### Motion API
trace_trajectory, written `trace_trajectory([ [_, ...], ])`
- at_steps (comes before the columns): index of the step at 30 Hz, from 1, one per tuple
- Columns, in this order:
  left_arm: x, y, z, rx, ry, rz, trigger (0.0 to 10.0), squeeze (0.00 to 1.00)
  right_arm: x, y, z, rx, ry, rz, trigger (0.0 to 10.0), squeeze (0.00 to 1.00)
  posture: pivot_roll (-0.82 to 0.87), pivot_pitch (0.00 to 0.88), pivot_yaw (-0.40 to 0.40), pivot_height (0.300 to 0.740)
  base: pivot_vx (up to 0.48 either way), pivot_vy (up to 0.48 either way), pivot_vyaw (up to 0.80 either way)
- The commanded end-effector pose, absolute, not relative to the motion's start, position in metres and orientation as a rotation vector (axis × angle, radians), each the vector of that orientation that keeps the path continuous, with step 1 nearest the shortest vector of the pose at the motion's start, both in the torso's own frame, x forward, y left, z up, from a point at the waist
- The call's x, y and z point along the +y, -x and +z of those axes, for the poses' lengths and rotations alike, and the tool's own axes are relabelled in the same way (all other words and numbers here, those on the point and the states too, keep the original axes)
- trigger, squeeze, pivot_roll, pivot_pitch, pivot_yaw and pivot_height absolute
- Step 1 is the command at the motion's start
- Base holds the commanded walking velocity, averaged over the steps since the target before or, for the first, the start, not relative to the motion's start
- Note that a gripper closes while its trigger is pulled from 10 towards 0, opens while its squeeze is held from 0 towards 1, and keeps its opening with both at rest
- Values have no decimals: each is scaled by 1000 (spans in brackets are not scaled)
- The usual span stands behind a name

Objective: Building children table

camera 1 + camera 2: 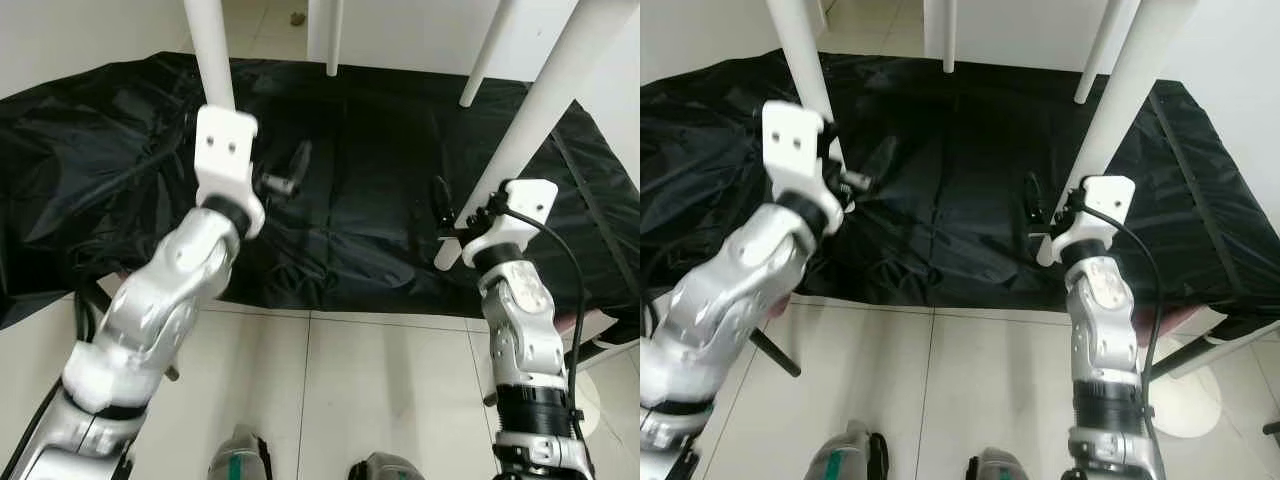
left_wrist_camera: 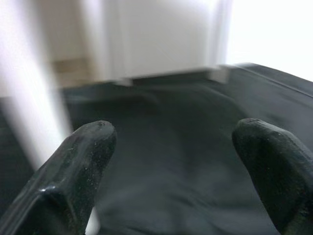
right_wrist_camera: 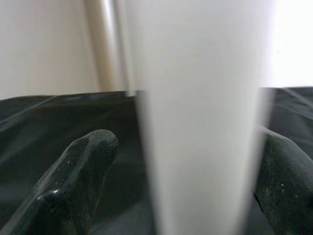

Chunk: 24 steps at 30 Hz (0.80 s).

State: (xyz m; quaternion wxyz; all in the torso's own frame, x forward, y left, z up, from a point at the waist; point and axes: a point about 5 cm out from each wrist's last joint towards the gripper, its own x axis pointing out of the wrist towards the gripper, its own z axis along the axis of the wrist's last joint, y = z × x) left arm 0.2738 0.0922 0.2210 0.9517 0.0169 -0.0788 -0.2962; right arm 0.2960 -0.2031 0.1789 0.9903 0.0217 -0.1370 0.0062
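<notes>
Feet (image 1: 240,455) show at six o'clock on the tiled floor (image 1: 380,380). Both silver arms reach up and forward over a black sheet (image 1: 370,200). At two o'clock the right hand (image 3: 181,171) has its fingers (image 3: 83,171) spread around a white table leg (image 1: 530,130), which stands between them. At ten o'clock the left hand (image 2: 176,166) is spread and holds nothing, another white leg (image 1: 212,55) just beside it. Two more legs (image 1: 334,38) stand on the sheet at twelve o'clock.

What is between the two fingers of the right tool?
A white table leg stands between the right tool's fingers, seen in the right wrist view.
</notes>
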Motion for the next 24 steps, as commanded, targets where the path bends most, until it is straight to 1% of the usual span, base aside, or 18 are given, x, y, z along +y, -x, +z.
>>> trace_trajectory([
  [1,86,-267,224,-185,-50,-693,10000,0,-207,-294,184,-309,-62,-11,10000,0,11,0,0,740,0,0,0],
  [2,90,-258,216,-164,-58,-702,10000,0,-211,-292,184,-310,-86,-29,10000,0,12,0,0,740,0,0,0],
  [3,94,-252,210,-147,-61,-705,10000,0,-212,-291,185,-311,-87,-26,10000,0,14,146,24,740,0,0,0],
  [24,94,-252,210,-147,-61,-705,10000,0,-212,-291,185,-311,-87,-26,10000,0,14,146,24,740,0,0,0],
])
